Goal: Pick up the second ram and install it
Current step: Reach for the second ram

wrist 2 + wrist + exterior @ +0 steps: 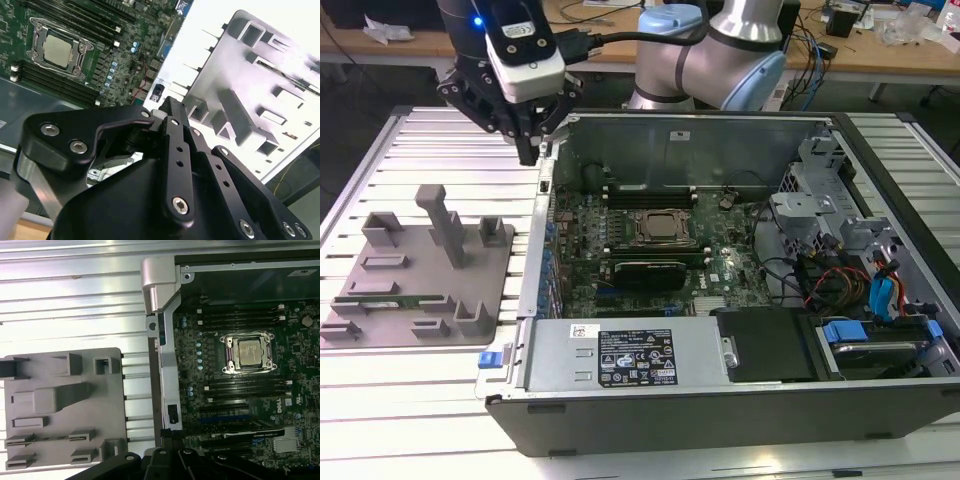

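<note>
The second ram [398, 299] is a thin green stick standing on its long edge in the grey fixture block [420, 265] at the exterior view's left. My gripper [530, 150] hangs above the slatted table, between the fixture and the left wall of the open computer case [534, 250]. Its fingers point down, drawn together with nothing between them. It is well above and behind the stick, not touching it. The first wrist view shows the fixture [62, 405] beside the motherboard, with black memory slots [245, 387] on both sides of the CPU socket [248, 352].
The case's raised metal walls [690, 130] surround the motherboard [650, 240]. A drive bay and cables [860, 270] fill its right side in the exterior view. A tall grey post [445, 225] stands up from the fixture. A wooden bench [880, 50] with clutter runs behind.
</note>
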Tool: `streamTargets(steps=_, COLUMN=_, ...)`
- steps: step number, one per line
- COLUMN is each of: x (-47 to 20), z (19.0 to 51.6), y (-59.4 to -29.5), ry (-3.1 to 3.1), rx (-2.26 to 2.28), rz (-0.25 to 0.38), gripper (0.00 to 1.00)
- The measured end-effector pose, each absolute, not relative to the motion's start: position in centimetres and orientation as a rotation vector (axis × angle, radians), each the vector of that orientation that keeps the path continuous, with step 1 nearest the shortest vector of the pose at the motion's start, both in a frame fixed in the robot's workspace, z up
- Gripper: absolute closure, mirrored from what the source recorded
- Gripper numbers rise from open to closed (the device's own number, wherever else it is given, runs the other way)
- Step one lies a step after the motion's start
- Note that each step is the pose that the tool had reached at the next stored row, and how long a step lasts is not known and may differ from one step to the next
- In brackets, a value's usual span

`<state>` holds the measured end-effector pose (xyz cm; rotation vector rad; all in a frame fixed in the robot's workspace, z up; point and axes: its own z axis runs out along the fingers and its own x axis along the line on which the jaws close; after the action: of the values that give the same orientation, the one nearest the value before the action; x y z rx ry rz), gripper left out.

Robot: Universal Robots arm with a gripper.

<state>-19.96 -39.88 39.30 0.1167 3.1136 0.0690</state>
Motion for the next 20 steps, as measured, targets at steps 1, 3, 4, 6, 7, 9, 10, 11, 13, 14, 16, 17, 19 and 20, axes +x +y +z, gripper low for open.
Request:
streamTargets(steps=1, x=-20.2, z=39.3, y=-39.9, ry=3.114, rx=0.117, rz=0.069, gripper=0.92)
streamTargets(steps=3, x=-20.4, z=39.3, y=-39.9, ry=3.114, rx=0.117, rz=0.069, gripper=0.92)
streamTargets(steps=4, x=-20.5, z=39.3, y=-39.9, ry=3.114, rx=0.117, rz=0.069, gripper=0.92)
streamTargets(steps=6, x=-20.8, z=39.3, y=-39.9, ry=3.114, rx=0.116, rz=0.069, gripper=0.92)
streamTargets(steps=7, x=-20.9, z=39.3, y=-39.9, ry=3.114, rx=0.117, rz=0.069, gripper=0.92)
streamTargets(steps=9, x=-21.1, z=39.3, y=-39.9, ry=3.114, rx=0.117, rz=0.069, gripper=0.92)
streamTargets(steps=10, x=-21.3, z=39.3, y=-39.9, ry=3.114, rx=0.117, rz=0.069, gripper=0.92)
streamTargets(steps=11, x=-21.5, z=39.3, y=-39.9, ry=3.114, rx=0.117, rz=0.069, gripper=0.92)
streamTargets(steps=13, x=-21.7, z=39.3, y=-39.9, ry=3.114, rx=0.117, rz=0.069, gripper=0.92)
streamTargets(steps=14, x=-21.9, z=39.3, y=-39.9, ry=3.114, rx=0.117, rz=0.07, gripper=0.92)
streamTargets(steps=16, x=-22.1, z=39.3, y=-39.9, ry=3.114, rx=0.117, rz=0.07, gripper=0.92)
streamTargets(steps=17, x=-22.2, z=39.3, y=-39.9, ry=3.114, rx=0.117, rz=0.07, gripper=0.92)
streamTargets(steps=19, x=-22.6, z=39.3, y=-39.9, ry=3.114, rx=0.117, rz=0.07, gripper=0.92)
streamTargets(steps=20, x=-22.9, z=39.3, y=-39.9, ry=3.114, rx=0.117, rz=0.07, gripper=0.92)
